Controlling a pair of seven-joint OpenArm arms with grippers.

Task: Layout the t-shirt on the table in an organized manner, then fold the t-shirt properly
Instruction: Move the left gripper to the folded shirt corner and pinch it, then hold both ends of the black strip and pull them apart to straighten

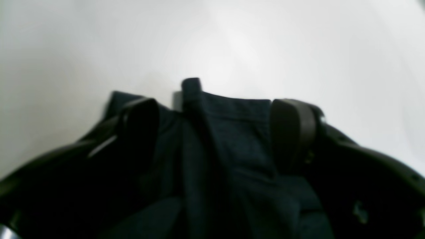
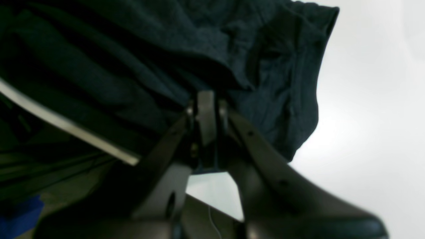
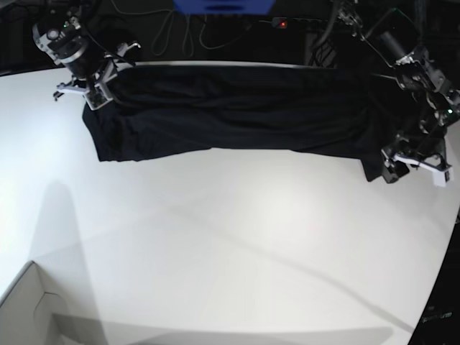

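The black t-shirt (image 3: 230, 115) lies stretched in a long band across the far side of the white table (image 3: 230, 244). At its left end in the base view, my right gripper (image 3: 90, 90) holds it. The right wrist view shows that gripper (image 2: 206, 99) shut on a fold of the t-shirt (image 2: 199, 43), which bunches above the fingers. My left gripper (image 3: 399, 162) is at the shirt's right end. In the left wrist view the left gripper (image 1: 215, 109) is open, its fingers (image 1: 292, 132) wide apart, with a creased strip of t-shirt (image 1: 232, 132) lying loose between them.
A white box corner (image 3: 29, 309) sits at the near left. The table's curved edge (image 3: 449, 237) runs down the right side. Dark cables and a blue object (image 3: 223, 6) lie behind the table's far edge. Bare white tabletop (image 1: 232, 39) stretches beyond the left gripper.
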